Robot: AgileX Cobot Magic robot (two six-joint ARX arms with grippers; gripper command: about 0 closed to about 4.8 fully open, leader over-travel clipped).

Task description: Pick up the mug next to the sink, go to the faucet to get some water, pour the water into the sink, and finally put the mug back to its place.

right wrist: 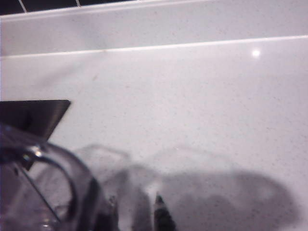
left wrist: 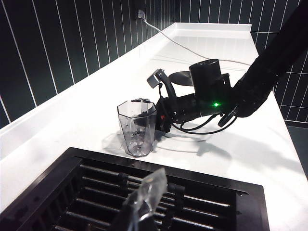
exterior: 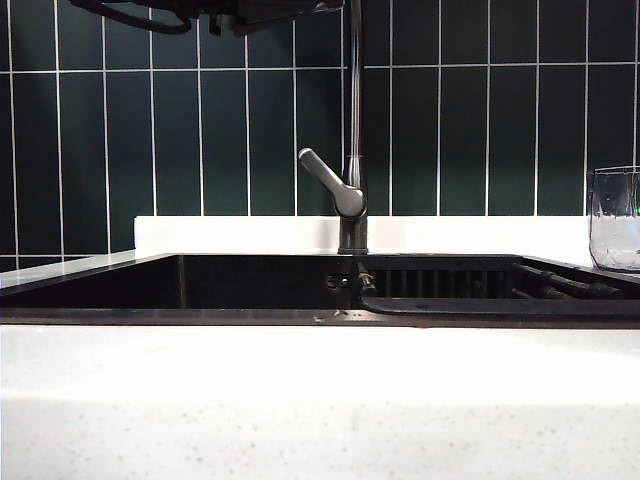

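The clear faceted glass mug (left wrist: 137,128) stands upright on the white bench (left wrist: 231,159) beside the black ribbed sink (left wrist: 144,192), the right tool (left wrist: 161,113) at its rim, grip unclear, and the left tool (left wrist: 144,202) closed empty, so everything looks still ahead.

Kitchen. I'm at a white speckled table (exterior: 320,400) with a black sink (exterior: 100,285) set into it, ribbed drain section (left wrist: 144,192) on one side. Tall metal faucet (exterior: 353,150) with a grey lever stands behind the sink. Back wall is dark green tiles (exterior: 450,140) with white grout above a white upstand. A cable runs to a wall socket (left wrist: 141,14). Clear glass mug (left wrist: 137,126) stands on the table beside the sink.
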